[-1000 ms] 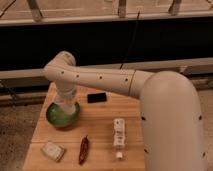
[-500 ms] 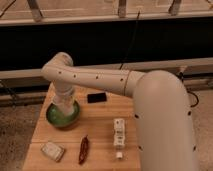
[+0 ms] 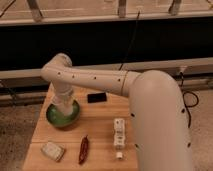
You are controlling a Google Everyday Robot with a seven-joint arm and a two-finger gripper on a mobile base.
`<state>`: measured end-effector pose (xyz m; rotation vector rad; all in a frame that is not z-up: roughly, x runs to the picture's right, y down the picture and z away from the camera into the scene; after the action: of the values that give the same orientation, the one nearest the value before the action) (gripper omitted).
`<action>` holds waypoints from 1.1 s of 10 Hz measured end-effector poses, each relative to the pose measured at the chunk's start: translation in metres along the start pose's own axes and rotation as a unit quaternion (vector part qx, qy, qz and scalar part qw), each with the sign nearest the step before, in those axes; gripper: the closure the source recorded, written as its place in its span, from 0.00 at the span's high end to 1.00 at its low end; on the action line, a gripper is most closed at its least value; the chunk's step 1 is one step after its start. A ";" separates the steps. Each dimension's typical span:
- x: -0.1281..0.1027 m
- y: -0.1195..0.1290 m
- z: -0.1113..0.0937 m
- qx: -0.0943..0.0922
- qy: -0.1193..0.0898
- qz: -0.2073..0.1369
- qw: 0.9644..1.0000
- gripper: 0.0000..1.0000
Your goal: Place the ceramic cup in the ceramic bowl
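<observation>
Almost no change: gripper (image 3: 63,106) over the ceramic bowl (image 3: 63,118), arm (image 3: 100,81) barely shifted.

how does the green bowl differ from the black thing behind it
The ceramic bowl is round, green and deep; the black object is flat, rectangular and dark. The bowl sits under the arm's end, where the pincer is; the black object lies apart, uncovered. Both rest on the wooden table.

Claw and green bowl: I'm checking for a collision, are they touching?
Cannot tell. In the camera view the claw is over the green bowl, but the arm hides any contact or gap.
</observation>
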<state>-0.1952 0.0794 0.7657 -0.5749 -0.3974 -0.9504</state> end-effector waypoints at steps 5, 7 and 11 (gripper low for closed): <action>0.001 -0.002 0.006 -0.001 0.002 -0.004 1.000 0.11; 0.002 -0.001 0.007 -0.001 0.003 -0.004 1.000 0.19; 0.002 -0.001 0.010 -0.001 0.005 -0.007 1.000 0.40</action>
<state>-0.1958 0.0837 0.7748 -0.5694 -0.3924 -0.9669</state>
